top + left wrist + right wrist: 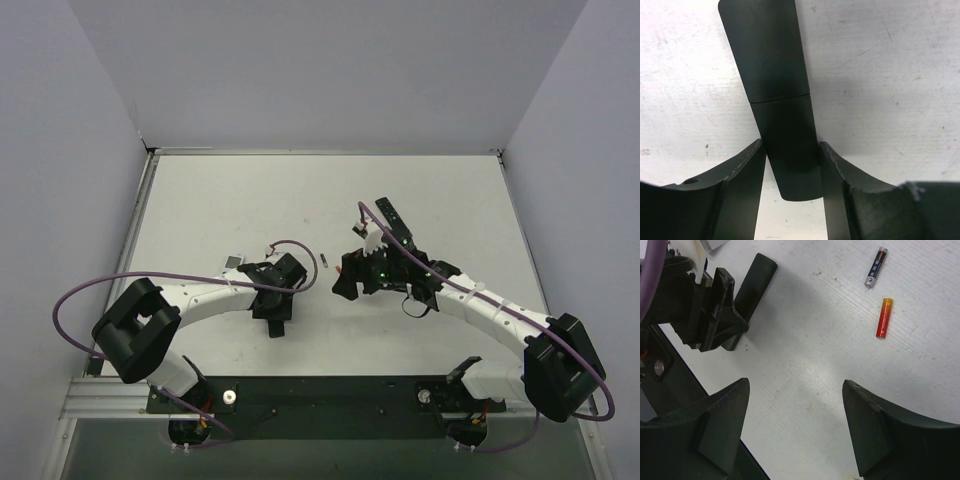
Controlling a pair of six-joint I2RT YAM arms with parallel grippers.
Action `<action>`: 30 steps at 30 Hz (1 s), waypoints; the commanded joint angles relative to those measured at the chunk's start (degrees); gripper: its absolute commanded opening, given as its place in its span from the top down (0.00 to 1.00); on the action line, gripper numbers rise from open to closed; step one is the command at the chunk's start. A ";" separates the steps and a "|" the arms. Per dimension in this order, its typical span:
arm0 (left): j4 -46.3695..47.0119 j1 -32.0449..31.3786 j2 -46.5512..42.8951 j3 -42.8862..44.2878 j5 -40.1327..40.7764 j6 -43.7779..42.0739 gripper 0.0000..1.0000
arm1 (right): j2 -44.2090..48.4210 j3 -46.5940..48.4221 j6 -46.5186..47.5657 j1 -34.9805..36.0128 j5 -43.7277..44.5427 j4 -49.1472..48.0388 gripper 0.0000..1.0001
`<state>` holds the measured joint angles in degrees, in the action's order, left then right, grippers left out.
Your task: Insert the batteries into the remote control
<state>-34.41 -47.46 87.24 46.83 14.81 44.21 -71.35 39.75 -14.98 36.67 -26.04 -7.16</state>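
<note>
The black remote point(780, 95) lies flat on the white table with a seam across its body. My left gripper point(791, 167) is shut on it near its close end; both fingers press its sides. In the top view the left gripper point(277, 303) covers most of the remote point(276, 326). My right gripper point(795, 405) is open and empty above bare table, right of the left gripper in the top view point(346, 283). A dark grey battery point(875, 267) and a red battery point(884, 317) lie loose ahead of it. The dark one also shows in the top view point(324, 262).
A long black object point(396, 224) lies behind the right wrist. A small grey flat piece point(235, 261) lies left of the left wrist. The black base rail point(330, 395) runs along the near edge. Grey walls enclose the table on three sides.
</note>
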 commanded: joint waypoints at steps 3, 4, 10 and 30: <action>6.37 -0.96 -0.58 -0.16 -8.73 -10.78 0.74 | 1.57 -0.90 -2.50 -3.61 -5.15 -4.00 0.30; 7.51 -1.05 -1.19 -0.25 -9.35 -11.85 0.76 | 1.48 -1.07 -3.29 -4.14 -5.77 -4.44 0.30; 13.39 -1.32 -6.64 -0.95 -13.75 -17.74 0.95 | -0.36 -0.73 -9.79 -5.73 -8.06 -6.90 0.30; 20.70 -3.43 -18.77 -2.80 -21.66 -32.69 1.00 | -10.47 -0.64 -32.12 -5.90 -15.43 -22.19 0.31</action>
<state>-16.69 -50.52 70.48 44.03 -4.86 15.16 -80.47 38.22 -43.33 31.05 -37.36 -24.25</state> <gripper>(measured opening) 0.526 0.698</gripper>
